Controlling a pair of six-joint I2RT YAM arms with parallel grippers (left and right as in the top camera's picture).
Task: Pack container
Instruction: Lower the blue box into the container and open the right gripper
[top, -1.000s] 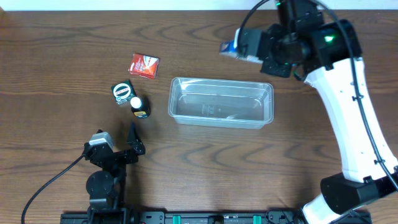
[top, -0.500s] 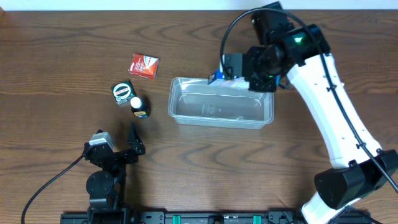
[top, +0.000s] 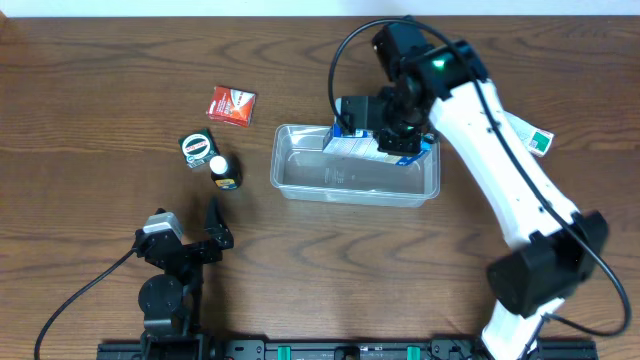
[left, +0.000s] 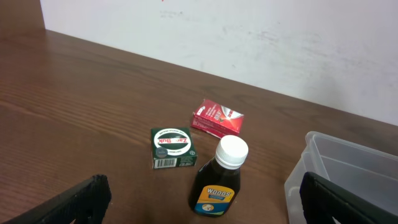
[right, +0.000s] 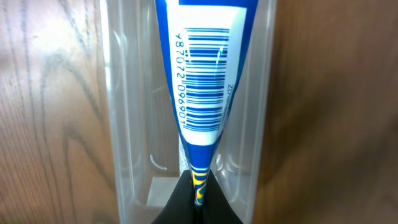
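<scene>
**Container** (top: 300, 168): clear plastic tub with rounded corners and a rim. It sits on the wooden table (top: 100, 70), right of centre, with its long side running left to right.
- Overhead view: the outline shows except for part of the rear rim, and the floor is bare at the left end and along the front.
- Left wrist view: only one corner (left: 348, 165) shows, at the right edge.
- Right wrist view: looks down its length between the two long walls (right: 121, 124).

**Contents:** one blue-and-white packet (top: 348, 143) with a barcode face (right: 202, 74). It is held along the rear side of the tub. Whether it touches the floor cannot be told.

**Right gripper** (right: 198, 194): clamped tight on the middle of the packet, fingers pinched together. Overhead, the arm reaches over the tub from the right and covers part of the packet.

**Left gripper** (left: 202, 186): jaws spread wide and holding nothing. It is low at the front left of the table, well apart from the tub.

**Outside the tub, to its left:**
- red packet (top: 231, 104) lying flat;
- green box with a round white label (top: 198, 148), near the packet;
- dark bottle with a white cap (top: 223, 170), just beside the green box.

The left wrist view shows the bottle (left: 219, 177) upright, with a yellow-and-blue label not legible overhead.

**Right of the tub:** a white-and-green item (top: 536, 141), partly hidden by the arm and seen only overhead.
</scene>
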